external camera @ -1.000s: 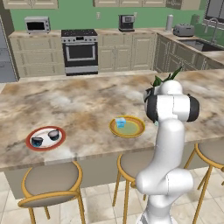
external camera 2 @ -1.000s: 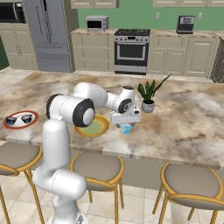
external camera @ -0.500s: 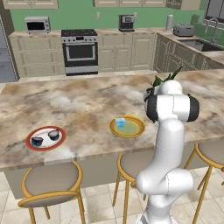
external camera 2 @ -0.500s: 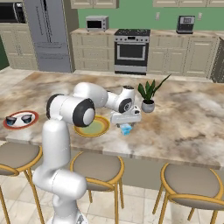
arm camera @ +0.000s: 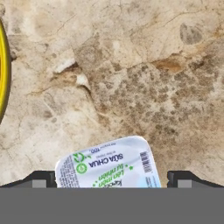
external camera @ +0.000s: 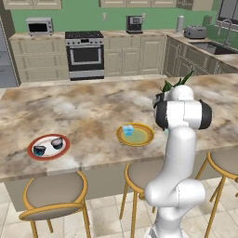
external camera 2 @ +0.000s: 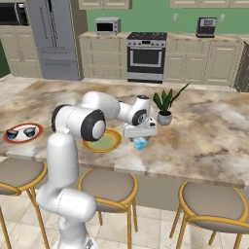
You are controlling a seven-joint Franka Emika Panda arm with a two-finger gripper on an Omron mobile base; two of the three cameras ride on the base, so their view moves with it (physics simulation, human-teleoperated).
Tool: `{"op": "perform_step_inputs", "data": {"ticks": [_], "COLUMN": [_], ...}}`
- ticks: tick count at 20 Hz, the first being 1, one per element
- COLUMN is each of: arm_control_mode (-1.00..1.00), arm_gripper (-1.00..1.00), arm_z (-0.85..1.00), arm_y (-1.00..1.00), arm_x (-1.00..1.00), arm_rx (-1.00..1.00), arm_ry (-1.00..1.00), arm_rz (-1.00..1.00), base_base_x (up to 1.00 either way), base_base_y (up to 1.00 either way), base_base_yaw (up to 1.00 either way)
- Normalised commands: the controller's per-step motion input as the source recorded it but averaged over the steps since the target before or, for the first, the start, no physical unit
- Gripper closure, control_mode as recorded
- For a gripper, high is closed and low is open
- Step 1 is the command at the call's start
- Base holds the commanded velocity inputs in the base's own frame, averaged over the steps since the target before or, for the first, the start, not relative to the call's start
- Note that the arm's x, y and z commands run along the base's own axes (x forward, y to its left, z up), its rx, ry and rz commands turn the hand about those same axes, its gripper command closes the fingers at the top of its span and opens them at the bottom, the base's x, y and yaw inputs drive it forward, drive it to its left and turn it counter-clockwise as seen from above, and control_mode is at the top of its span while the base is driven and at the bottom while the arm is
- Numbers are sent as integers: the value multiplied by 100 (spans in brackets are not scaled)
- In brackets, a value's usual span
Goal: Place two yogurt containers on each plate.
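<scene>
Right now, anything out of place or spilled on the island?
Nothing spilled or damaged. One light blue yogurt cup sits on the bare counter beside the yellow-green plate, not on it, under the open gripper. The other blue cup is on that plate; a pair of dark sunglasses sits on the red-rimmed plate.

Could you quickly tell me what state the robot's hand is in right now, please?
Hand: open, holding nothing; its fingertips straddle a light blue yogurt container standing on the counter.
</scene>
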Motion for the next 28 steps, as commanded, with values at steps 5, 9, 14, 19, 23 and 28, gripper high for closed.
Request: {"op": "perform_step_inputs", "data": {"ticks": [5, 9, 14, 19, 23, 28], "arm_control_mode": [-100, -100, -100, -100, -100, -100], "arm_gripper": [-100, -100, -100, -100, -100, -100], "arm_z": [0, 0, 0, 0, -2, -9], "arm_y": [-4, 0, 0, 0, 0, 0], "arm_x": [0, 0, 0, 0, 0, -1], "arm_rx": [0, 0, 0, 0, 0, 1], "arm_ry": [3, 5, 4, 3, 3, 9], "arm_rz": [0, 0, 0, 0, 0, 0], "base_base_x": [0, 0, 0, 0, 0, 0], "base_base_y": [0, 0, 0, 0, 0, 0], "base_base_yaw": [0, 0, 0, 0, 0, 0]}}
